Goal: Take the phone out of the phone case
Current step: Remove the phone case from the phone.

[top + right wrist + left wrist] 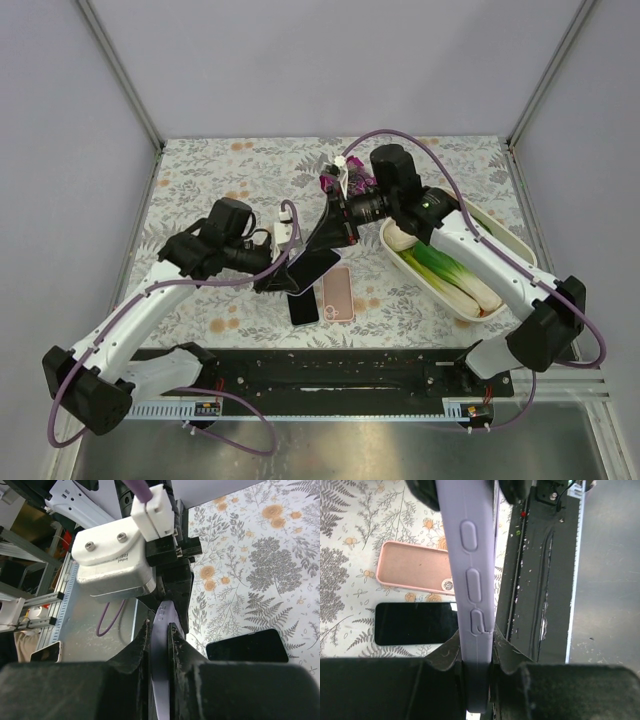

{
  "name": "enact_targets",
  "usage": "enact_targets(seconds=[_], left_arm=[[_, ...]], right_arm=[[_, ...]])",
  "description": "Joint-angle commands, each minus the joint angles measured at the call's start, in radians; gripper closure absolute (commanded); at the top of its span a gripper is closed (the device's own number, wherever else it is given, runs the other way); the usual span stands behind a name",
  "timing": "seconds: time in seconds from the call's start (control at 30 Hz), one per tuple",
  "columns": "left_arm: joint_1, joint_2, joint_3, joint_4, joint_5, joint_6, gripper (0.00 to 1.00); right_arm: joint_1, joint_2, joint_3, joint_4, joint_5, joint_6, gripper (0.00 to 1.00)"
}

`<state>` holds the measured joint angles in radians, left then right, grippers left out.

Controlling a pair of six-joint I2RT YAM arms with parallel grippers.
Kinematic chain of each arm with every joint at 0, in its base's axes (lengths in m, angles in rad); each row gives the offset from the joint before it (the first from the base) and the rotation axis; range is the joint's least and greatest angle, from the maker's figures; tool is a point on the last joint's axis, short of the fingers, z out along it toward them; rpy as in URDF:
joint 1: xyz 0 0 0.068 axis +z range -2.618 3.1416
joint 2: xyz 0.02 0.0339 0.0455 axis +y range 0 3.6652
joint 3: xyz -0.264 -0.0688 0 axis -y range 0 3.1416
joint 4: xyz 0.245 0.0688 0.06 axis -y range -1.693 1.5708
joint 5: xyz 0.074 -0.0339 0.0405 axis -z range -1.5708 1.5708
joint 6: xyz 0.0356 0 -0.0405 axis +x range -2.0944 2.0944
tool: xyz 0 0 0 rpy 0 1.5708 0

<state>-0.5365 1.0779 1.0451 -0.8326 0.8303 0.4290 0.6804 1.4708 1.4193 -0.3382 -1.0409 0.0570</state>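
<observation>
A phone in a lilac case [312, 266] is held above the table between both grippers. My left gripper [272, 277] is shut on its near end; the case's side with raised buttons [472, 580] runs up from the fingers [445, 655]. My right gripper [330, 232] is shut on the far end of the lilac case [161, 645]. A bare black phone [304, 308] lies on the table below, screen up, and shows in the left wrist view [415, 622] and the right wrist view [247, 646].
An empty pink case [338, 293] lies next to the black phone; it also shows in the left wrist view [412, 570]. A white tray [520, 245] with leeks [455, 275] stands at the right. A purple-and-white object [345, 175] lies behind the right gripper.
</observation>
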Motion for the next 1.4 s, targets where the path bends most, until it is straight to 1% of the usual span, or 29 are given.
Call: enact_targets(seconds=[0.0,0.23,0.7,0.93,1.37], left_arm=[[-0.062,-0.044,-0.019,0.118,-0.186,0.063,1.00],[-0.120,-0.056,-0.020,0.156,-0.391,0.085,1.00],[-0.233,-0.076,-0.046,0.236,-0.660,0.057,1.00],[-0.278,-0.082,-0.063,0.263,-0.741,0.050,1.00],[-0.296,-0.081,-0.040,0.268,-0.755,0.040,1.00]], right_arm=[[0.001,0.029,-0.005,0.082,0.027,0.147,1.00],[0.001,0.065,-0.049,0.145,0.033,0.245,1.00],[-0.007,0.125,-0.097,0.231,0.062,0.365,1.00],[-0.025,0.141,-0.100,0.265,0.070,0.435,1.00],[-0.045,0.161,-0.126,0.275,0.111,0.449,1.00]])
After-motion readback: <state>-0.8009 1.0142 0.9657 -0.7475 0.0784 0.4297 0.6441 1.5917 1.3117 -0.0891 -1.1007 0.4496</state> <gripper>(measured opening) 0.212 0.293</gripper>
